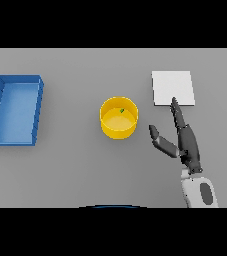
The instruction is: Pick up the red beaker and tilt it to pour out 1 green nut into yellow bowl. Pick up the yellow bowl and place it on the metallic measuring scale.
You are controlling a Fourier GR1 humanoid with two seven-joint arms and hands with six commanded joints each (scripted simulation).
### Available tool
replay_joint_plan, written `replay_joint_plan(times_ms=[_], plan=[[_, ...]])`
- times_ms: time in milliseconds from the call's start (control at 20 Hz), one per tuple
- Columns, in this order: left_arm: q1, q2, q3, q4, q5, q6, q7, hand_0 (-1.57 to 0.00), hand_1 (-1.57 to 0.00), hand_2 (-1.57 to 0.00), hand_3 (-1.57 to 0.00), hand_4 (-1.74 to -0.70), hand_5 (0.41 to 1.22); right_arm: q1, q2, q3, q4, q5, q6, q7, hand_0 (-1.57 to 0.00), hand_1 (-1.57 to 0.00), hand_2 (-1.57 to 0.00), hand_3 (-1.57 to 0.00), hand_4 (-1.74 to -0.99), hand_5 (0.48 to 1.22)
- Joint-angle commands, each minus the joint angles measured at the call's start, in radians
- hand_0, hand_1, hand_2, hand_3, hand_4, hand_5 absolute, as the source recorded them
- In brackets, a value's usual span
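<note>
Right hand (pixel 187 145): fingers straight, empty, right of the bowl.
Yellow bowl (pixel 119 118): on the table (pixel 75 165), green nut (pixel 122 111) inside; pouring looks done.
Metallic scale (pixel 172 88): bare; bowl not yet placed.

The yellow bowl (pixel 119 118) is round with tall sides and stands upright on the grey table. One tiny green nut (pixel 122 111) lies inside the bowl, near its far side. The metallic measuring scale (pixel 172 88) is a flat, pale square. It lies to the right of the bowl and a bit farther back, not touching it.
</note>
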Motion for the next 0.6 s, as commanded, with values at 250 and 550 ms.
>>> replay_joint_plan(times_ms=[250,550], plan=[[0.165,0.039,0.11,0.03,0.219,0.131,0.139,-1.57,-1.57,-1.57,-1.56,-1.74,1.221,-0.001,-0.015,0.001,0.005,-0.012,0.024,-0.021,0.0,0.0,0.0,0.0,-1.165,0.672],[0.338,0.054,0.174,-0.064,0.389,0.19,0.176,-1.57,-1.57,-1.57,-1.37,-1.74,1.221,-0.003,-0.024,0.004,0.004,0.008,0.015,-0.021,0.0,0.0,0.0,0.0,-1.194,0.703]])
